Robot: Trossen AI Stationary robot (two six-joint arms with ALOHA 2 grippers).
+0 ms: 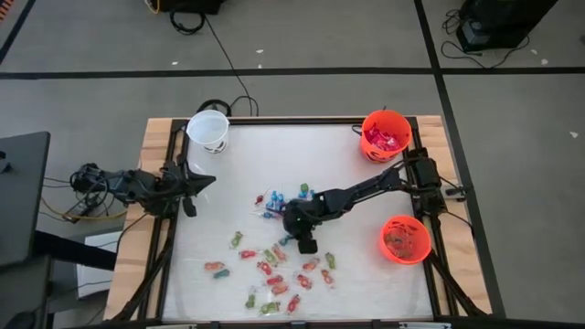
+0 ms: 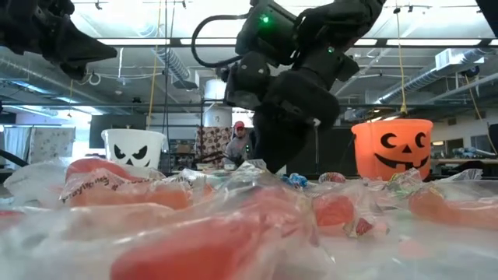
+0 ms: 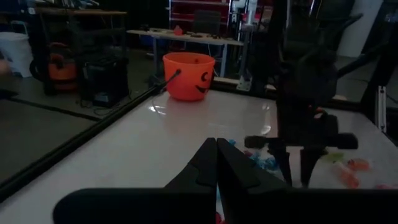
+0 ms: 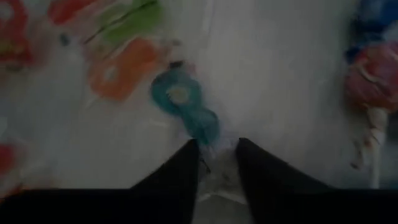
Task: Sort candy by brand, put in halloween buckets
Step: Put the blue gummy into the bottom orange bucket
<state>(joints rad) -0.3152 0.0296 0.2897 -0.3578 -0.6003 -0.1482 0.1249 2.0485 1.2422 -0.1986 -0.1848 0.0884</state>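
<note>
The right gripper (image 1: 294,239) is lowered over the scattered candy near the table centre. In the right wrist view its two dark fingers (image 4: 180,171) stand a narrow gap apart, straddling the clear twisted tail of a blue wrapped sweet (image 4: 183,106). The gap is small, and the wrapper end appears to lie between the tips, but the view is too dim to confirm a firm hold; treat the sweet as pinched at most by its tail, not secured.

The left gripper (image 1: 203,182) waits above the table's left side, near the white bucket (image 1: 208,130), with its fingers fully closed on nothing.

Location of task items: the loose candy (image 1: 274,270) lies in a spread across the table centre and front. One orange bucket (image 1: 385,135) at the far right corner holds red packets. A second orange bucket (image 1: 404,239) stands at the right edge, near the working gripper.

Failure risks from this position:
- Grip on the wrapper tail only. The thin film may slip out on lift, dropping the sweet.
- Neighbouring pieces. An orange-wrapped sweet (image 4: 118,74) and a red-and-white one (image 4: 373,81) lie close by; a sideways drag could displace them or carry a second brand along.
- Misplaced release. Dropping the blue sweet into the bucket of red packets would mix brands.
</note>
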